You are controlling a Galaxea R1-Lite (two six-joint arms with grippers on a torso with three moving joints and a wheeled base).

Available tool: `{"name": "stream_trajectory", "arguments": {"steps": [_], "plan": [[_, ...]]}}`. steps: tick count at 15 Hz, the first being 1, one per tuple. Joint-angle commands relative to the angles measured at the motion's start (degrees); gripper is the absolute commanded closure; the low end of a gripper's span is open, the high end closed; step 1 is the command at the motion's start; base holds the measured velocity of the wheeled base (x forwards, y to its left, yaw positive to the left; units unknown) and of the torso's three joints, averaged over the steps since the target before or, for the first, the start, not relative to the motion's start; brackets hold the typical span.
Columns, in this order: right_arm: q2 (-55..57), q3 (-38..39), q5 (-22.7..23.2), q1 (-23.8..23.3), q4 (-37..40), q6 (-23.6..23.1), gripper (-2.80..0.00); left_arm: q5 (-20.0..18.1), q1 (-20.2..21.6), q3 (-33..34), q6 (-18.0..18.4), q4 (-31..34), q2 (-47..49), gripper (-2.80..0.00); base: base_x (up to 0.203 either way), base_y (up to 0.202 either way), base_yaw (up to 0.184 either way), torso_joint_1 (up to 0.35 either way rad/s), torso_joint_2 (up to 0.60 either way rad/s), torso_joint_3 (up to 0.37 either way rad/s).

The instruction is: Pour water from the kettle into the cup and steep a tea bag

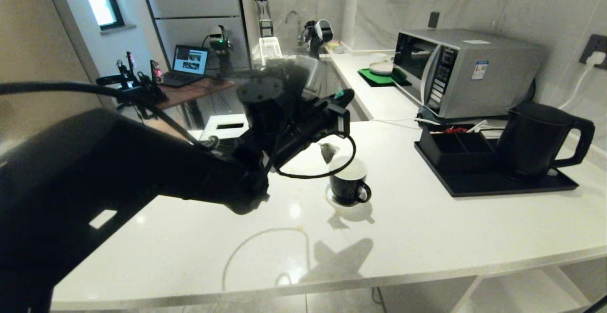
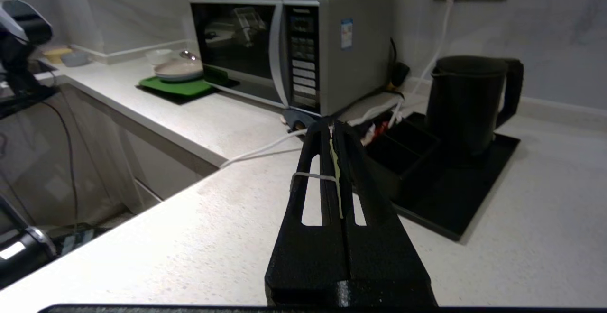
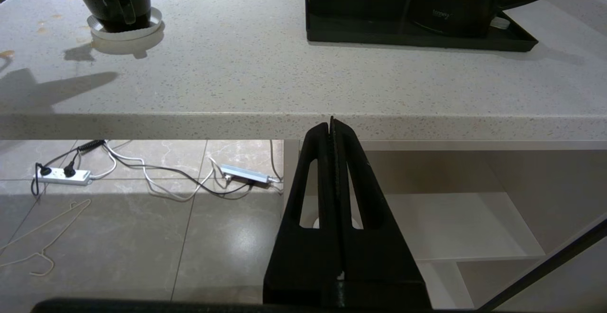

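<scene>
My left gripper (image 1: 347, 96) hovers above the white counter, shut on the tea bag's green tag (image 2: 335, 161), with the string looped over one finger. The tea bag (image 1: 327, 152) hangs just above the rim of the cup (image 1: 349, 185), on its far-left side. The cup, a black mug with a white inside, stands on a white coaster (image 3: 125, 26). The black kettle (image 1: 536, 140) stands on a tray at the right, untouched. I cannot make out any water. My right gripper (image 3: 332, 123) is parked shut and empty just off the counter's front edge.
The black tray (image 1: 502, 186) also carries a compartmented box (image 1: 455, 148). Behind it sits a silver microwave (image 1: 467, 71), with white cables (image 2: 265, 148) running along the counter. The counter's front edge (image 1: 332, 284) runs straight at the right.
</scene>
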Motion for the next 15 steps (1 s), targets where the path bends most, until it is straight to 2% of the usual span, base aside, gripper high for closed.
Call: {"name": "stream_trajectory", "arguments": {"steps": [1, 4, 10, 13, 15], "plan": [[0.1, 0.0, 0.0, 0.0, 0.0, -0.1, 0.00, -0.1, 0.3, 0.0, -0.1, -0.5, -1.6, 0.00, 0.000, 0.000, 0.000, 0.000, 0.00, 0.000], [0.1, 0.0, 0.0, 0.0, 0.0, -0.1, 0.00, -0.1, 0.9, -1.0, -0.5, -2.4, -1.7, 0.00, 0.000, 0.000, 0.000, 0.000, 0.00, 0.000], [0.1, 0.0, 0.0, 0.0, 0.0, -0.1, 0.00, 0.1, 4.6, -3.7, -1.0, -4.1, -3.1, 0.00, 0.000, 0.000, 0.000, 0.000, 0.00, 0.000], [0.1, 0.0, 0.0, 0.0, 0.0, -0.1, 0.00, 5.3, 6.7, -3.7, -0.9, -4.3, -4.6, 0.00, 0.000, 0.000, 0.000, 0.000, 0.00, 0.000], [0.1, 0.0, 0.0, 0.0, 0.0, -0.1, 0.00, 5.9, 8.8, -3.7, -0.8, -4.3, -4.9, 0.00, 0.000, 0.000, 0.000, 0.000, 0.00, 0.000]]}}
